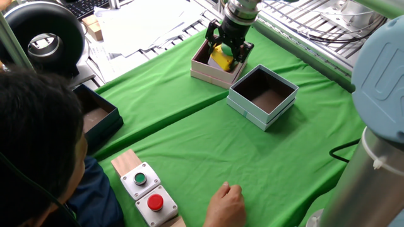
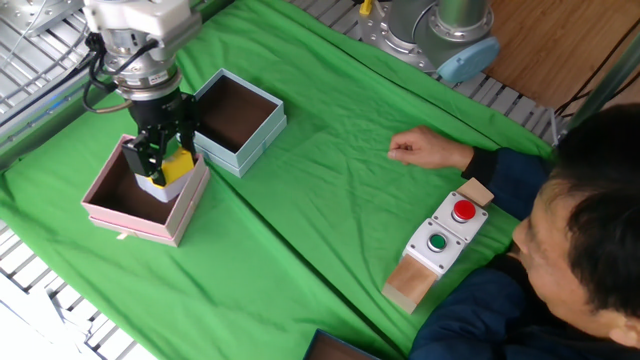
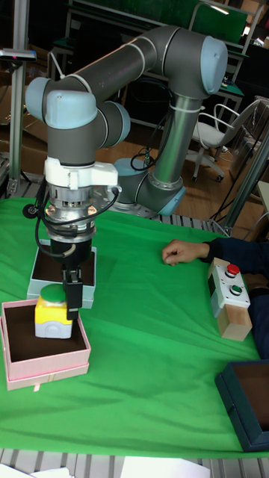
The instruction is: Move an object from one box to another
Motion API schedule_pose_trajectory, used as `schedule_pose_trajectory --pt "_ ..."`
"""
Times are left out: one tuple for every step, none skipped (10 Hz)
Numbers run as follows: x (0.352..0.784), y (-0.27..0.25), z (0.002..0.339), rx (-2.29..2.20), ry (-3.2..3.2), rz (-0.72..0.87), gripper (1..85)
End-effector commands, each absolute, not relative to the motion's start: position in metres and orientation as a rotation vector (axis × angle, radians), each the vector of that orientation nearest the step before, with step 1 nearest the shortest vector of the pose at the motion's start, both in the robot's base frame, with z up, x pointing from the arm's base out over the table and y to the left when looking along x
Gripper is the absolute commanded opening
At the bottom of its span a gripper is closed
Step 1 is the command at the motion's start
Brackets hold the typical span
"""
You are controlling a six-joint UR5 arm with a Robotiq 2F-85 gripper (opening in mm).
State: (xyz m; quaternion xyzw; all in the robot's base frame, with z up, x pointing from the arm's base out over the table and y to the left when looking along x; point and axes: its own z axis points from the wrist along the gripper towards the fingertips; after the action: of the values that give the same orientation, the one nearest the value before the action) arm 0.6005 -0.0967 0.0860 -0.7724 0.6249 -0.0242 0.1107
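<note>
The object point(image 1: 221, 58) point(image 2: 178, 166), a yellow housing with a green dome, sits tilted low inside the pinkish-white box point(image 1: 211, 75) point(image 2: 130, 216) at the table's far end. My gripper point(image 1: 226, 53) point(image 2: 160, 160) reaches down into that box, its fingers on either side of the object, shut on it. In the tall fixed view the object point(image 3: 52, 314) rests within the pink rim point(image 3: 45, 366), with one finger of the gripper point(image 3: 63, 299) against its right side. The pale blue-grey box point(image 1: 262, 111) point(image 2: 245, 146) point(image 3: 33, 287) stands right beside it, brown inside showing.
A person's hand point(image 1: 227, 202) point(image 2: 420, 150) point(image 3: 183, 252) rests on the green cloth. Grey switch boxes on a wooden block point(image 1: 148, 192) point(image 2: 440, 235) point(image 3: 228, 287) lie near the person. A dark navy box point(image 1: 95, 120) point(image 3: 246, 396) sits at the table edge.
</note>
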Motion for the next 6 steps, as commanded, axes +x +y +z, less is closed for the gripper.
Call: schedule_pose_trajectory --pt "0.603 -0.098 0.088 -2.168 1.94 -0.066 1.0" --pt "0.606 -0.1 0.088 -2.169 1.937 -0.087 1.0" --pt "0.606 -0.101 0.088 -2.188 1.918 -0.095 1.0" --pt "0.605 -0.1 0.088 -2.212 1.894 -0.087 1.0" --pt "0.608 -0.101 0.09 -2.235 1.87 -0.089 1.0" --pt "0.62 -0.102 0.095 -2.257 1.844 -0.08 1.0"
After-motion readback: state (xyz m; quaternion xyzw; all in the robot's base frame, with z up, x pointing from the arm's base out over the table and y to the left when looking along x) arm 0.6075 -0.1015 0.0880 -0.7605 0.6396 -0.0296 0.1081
